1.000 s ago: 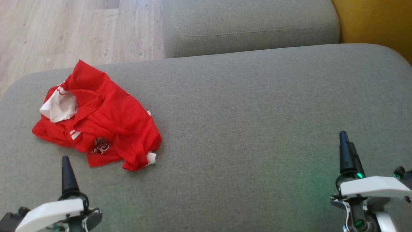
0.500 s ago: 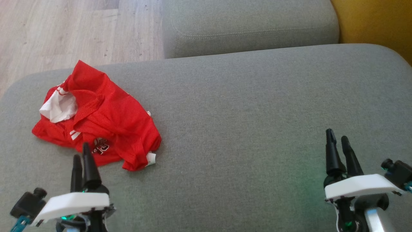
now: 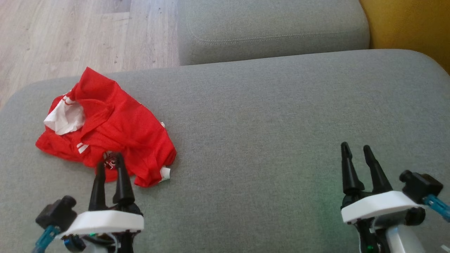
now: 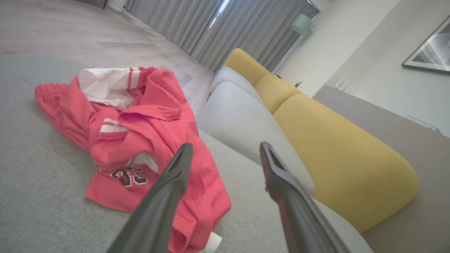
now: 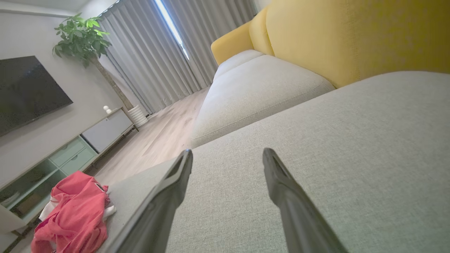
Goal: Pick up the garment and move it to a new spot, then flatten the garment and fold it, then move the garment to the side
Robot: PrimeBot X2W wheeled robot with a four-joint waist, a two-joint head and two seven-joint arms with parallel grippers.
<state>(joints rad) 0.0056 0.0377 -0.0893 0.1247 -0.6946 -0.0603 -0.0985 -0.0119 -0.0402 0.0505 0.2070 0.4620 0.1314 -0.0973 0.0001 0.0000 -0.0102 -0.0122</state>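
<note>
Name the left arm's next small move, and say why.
Probably ease the left gripper forward and down onto the red garment: its fingers stand open at the crumpled near edge, holding nothing; the right gripper, also open, sits far off.

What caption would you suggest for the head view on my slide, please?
Open left claw poised at a crumpled red-and-white garment on the grey fabric sofa cushion.

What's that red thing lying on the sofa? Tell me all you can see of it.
The red garment is a crumpled shirt of thin, mesh-like fabric, with white stripes, a white inner patch, dark lettering and a small white tag. It lies bunched on the left part of the grey seat cushion. The left end effector, open, is at its near edge; contact is unclear.
</note>
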